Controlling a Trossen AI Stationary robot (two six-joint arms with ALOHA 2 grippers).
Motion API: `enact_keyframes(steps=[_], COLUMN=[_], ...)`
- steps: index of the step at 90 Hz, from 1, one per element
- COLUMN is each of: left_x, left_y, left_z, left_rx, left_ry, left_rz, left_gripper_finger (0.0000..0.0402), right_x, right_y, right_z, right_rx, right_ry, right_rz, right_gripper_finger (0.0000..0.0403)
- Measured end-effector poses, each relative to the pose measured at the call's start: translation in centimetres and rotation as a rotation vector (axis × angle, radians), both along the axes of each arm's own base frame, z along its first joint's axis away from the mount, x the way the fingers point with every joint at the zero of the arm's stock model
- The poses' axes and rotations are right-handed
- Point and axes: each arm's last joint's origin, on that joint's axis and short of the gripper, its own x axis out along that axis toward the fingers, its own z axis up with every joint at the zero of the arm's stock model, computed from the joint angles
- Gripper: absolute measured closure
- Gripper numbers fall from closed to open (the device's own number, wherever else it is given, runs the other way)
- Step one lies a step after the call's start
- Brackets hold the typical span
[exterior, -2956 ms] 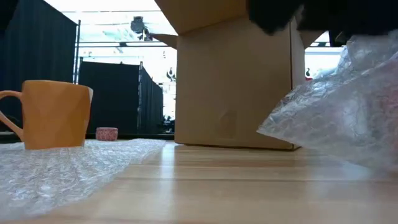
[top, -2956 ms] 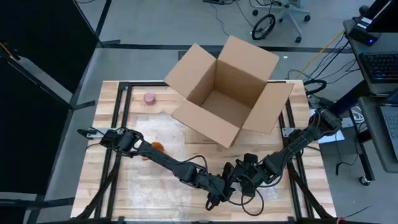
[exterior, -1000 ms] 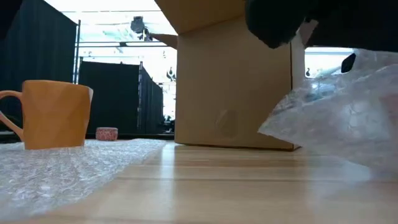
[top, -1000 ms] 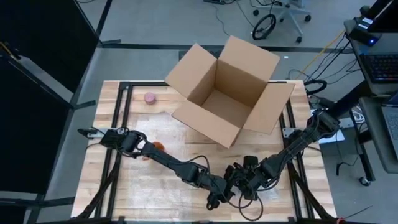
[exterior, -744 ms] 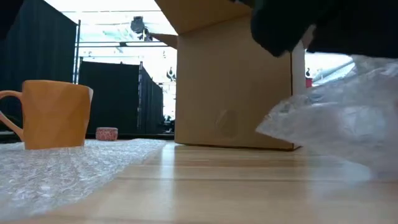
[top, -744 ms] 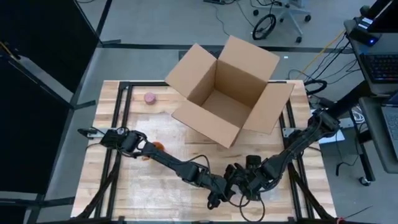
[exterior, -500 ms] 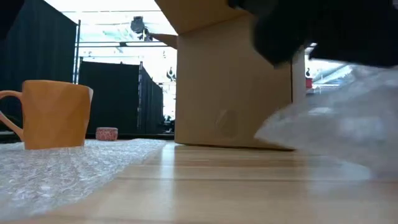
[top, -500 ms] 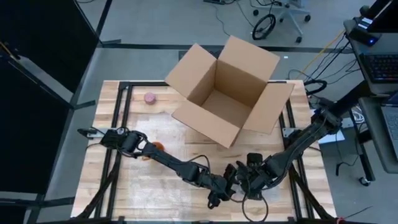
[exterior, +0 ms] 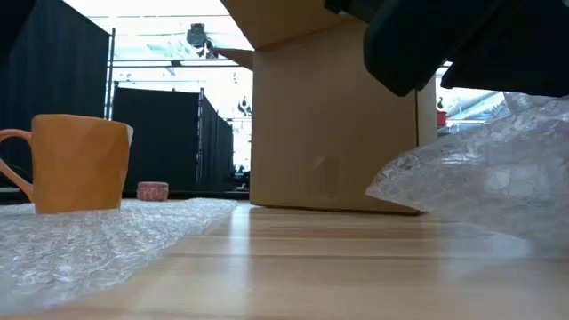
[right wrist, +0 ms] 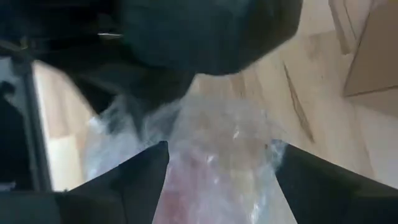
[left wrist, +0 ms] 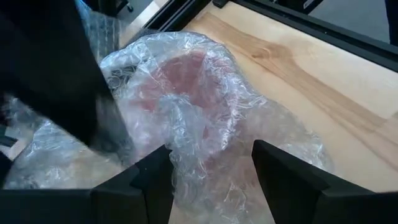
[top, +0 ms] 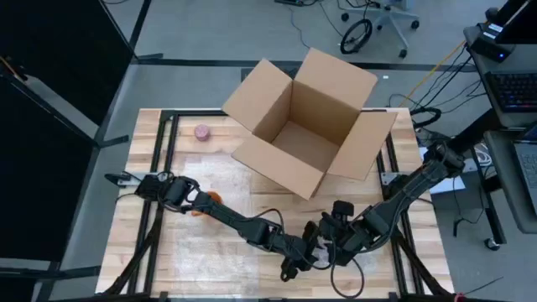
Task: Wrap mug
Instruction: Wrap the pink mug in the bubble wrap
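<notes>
Grey floor [top: 210, 33], black curtains [top: 50, 50], office chair [top: 388, 15], desk [top: 513, 126]

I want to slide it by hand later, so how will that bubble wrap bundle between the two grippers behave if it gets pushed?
The bubble wrap bundle looks crumpled and loose, so it would probably squash and shift rather than slide stiffly. Something reddish shows inside, so it may be heavier than it looks. The film looks crinkled, but likely slippery on the wooden table.
</notes>
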Motion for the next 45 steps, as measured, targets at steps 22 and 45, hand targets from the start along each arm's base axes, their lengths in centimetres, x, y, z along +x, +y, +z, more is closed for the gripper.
enact_keyframes(steps=[22, 45], left_x=[0.0, 0.0], left_y=[0.0, 0.0], left_z=[0.0, 0.0], left_rx=[-0.002, -0.002], left_ry=[-0.003, -0.004], left_rz=[-0.001, 0.001], left_gripper_finger=[0.0208, 0.0208], right_x=[-1.9, -2.5], right_y=[0.6, -0.3], right_z=[-3.5, -6.6], right_rx=[0.05, 0.079], right_ry=[0.037, 0.033], right_rz=[-0.056, -0.065], right_gripper_finger=[0.0133, 0.0133])
